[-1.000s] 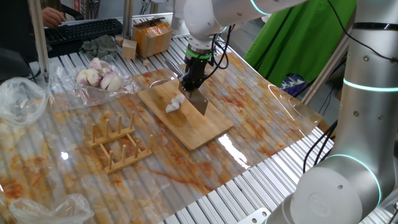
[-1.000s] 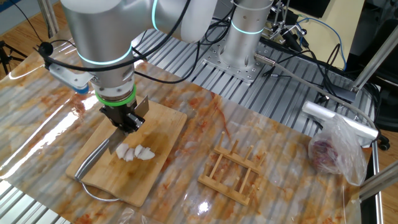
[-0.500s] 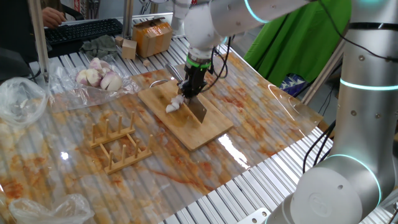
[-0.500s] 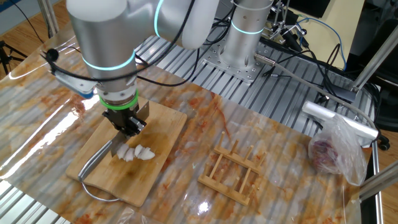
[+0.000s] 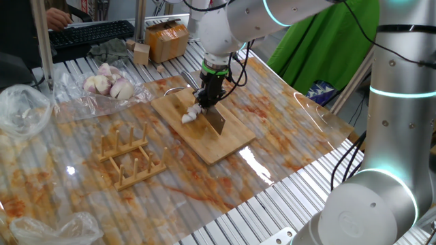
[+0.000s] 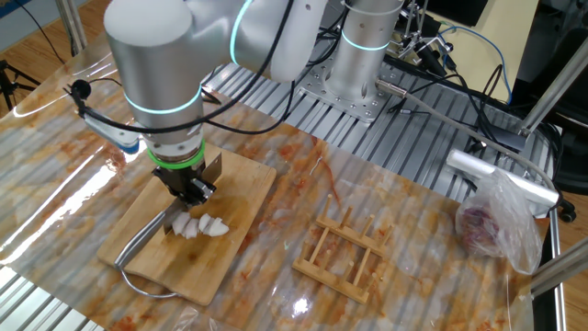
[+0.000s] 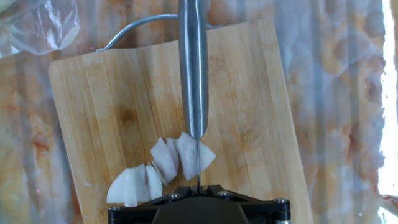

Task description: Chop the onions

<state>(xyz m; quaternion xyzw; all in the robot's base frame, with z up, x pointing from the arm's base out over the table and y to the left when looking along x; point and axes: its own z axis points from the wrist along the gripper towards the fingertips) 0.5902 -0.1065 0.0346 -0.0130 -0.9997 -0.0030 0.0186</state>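
Onions (image 7: pixel 163 169): pale white chunks in a small cluster on the wooden board, toward the board's near end in the hand view; in one fixed view they lie just left of the blade.
Knife (image 7: pixel 193 68): a steel cleaver-type tool held upright; its long handle runs up the middle of the hand view, and its flat blade stands edge-down among the chunks, with pieces on both sides of it.
Pincer (image 6: pixel 190 187): pointing straight down over the board, jaws closed on the knife, fingers mostly hidden behind the black housing in the hand view.
Board (image 5: pixel 225 141): a rectangular bamboo cutting board lying at an angle on the surface, with a thin metal loop handle at one end.
Arm (image 6: pixel 156 64): silver with a lit teal ring and a green band above the black pincer; a second silver column with a teal ring stands at the right edge in one fixed view.
Surface (image 5: pixel 286 122): ribbed metal slats under a clear plastic sheet smeared with orange-brown stains.
Wooden rack (image 5: pixel 128 155): a small slotted dish rack, well apart from the board.
Whole bulbs (image 5: pixel 107 83): pinkish-white round bulbs on clear plastic near the far edge of the surface, apart from the board.
Bags: a clear plastic bag (image 6: pixel 501 225) with reddish contents sits at the other end of the surface beside a metal post.
Cardboard box (image 5: pixel 165 39): beyond the board, near a black keyboard.
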